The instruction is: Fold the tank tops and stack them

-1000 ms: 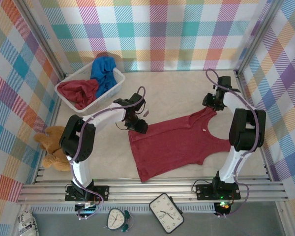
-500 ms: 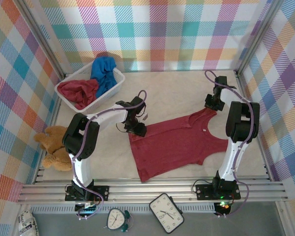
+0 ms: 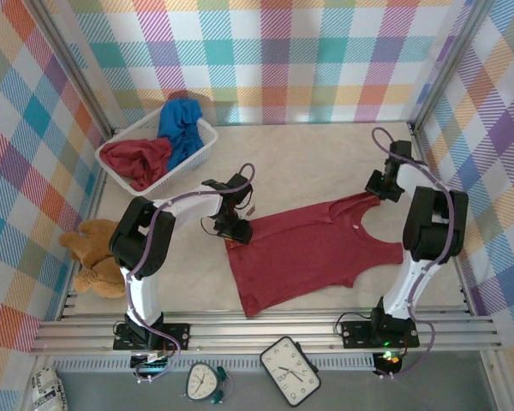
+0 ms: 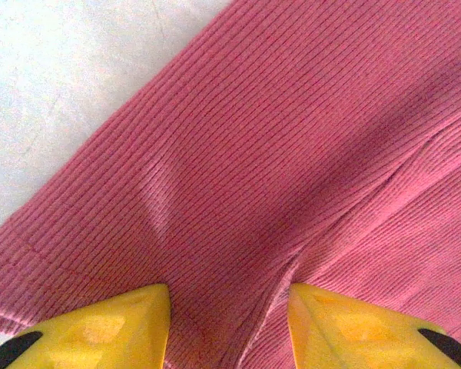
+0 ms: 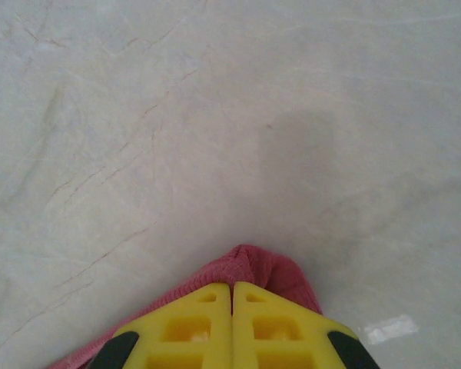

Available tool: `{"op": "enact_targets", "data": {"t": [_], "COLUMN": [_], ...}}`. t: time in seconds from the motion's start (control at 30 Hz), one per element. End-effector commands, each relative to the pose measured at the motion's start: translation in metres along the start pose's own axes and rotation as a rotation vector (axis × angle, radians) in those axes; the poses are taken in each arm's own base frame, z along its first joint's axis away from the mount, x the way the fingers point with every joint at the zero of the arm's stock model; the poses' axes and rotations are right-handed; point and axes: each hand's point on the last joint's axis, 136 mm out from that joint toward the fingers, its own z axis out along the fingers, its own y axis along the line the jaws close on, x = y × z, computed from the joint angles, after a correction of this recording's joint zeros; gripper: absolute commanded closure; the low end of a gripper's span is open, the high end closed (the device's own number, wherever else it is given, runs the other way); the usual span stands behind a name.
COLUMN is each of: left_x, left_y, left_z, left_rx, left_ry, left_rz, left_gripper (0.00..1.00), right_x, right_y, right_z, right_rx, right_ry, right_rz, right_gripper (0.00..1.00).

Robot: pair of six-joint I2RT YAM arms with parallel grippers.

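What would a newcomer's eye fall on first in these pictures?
The dark red tank top spread flat mid-table, the right gripper pinching its far strap and the left gripper open over its hem corner. Next, the white basket at the far left, holding a blue top and another red top.

1. The dark red tank top [image 4: 292, 138] was ribbed knit cloth, matt, with fine parallel ridges and a stitched hem band.
2. The left gripper [image 4: 227, 319] had fingers [image 4: 100, 327] of yellow plastic, smooth with a slight sheen.
3. The right gripper [image 5: 232, 290] showed the same smooth yellow plastic, with moulded recesses.
4. The table [image 5: 215, 115] was pale and matt, crossed by hairline creases; its material could not be told.
5. The basket [image 3: 193, 167] was white mesh plastic.
6. The blue tank top [image 3: 182, 128] and the second dark red tank top [image 3: 135, 158] were soft matt cloth, crumpled.
7. The teddy bear [image 3: 90, 257] was brown fuzzy plush.
8. The rails [image 3: 265, 325] were silvery grooved metal.
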Motion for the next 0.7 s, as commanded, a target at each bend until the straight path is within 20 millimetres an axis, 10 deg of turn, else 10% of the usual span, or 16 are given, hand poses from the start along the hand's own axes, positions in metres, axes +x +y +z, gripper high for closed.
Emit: {"op": "enact_targets", "data": {"t": [0.0, 0.67], "left_x": [0.017, 0.018], "left_y": [0.002, 0.003], "left_z": [0.012, 0.011], "left_rx": [-0.011, -0.016], "left_ry": [0.069, 0.091], "left_rz": [0.001, 0.028], "left_gripper": [0.56, 0.56], "right_x": [-0.012, 0.022], "right_y": [0.009, -0.039], "right_z": [-0.017, 0.025], "right_rx": [-0.146, -0.287], "right_ry": [-0.104, 0.031], "right_rz": [0.064, 0.346], "right_gripper": [1.00, 0.97]}}
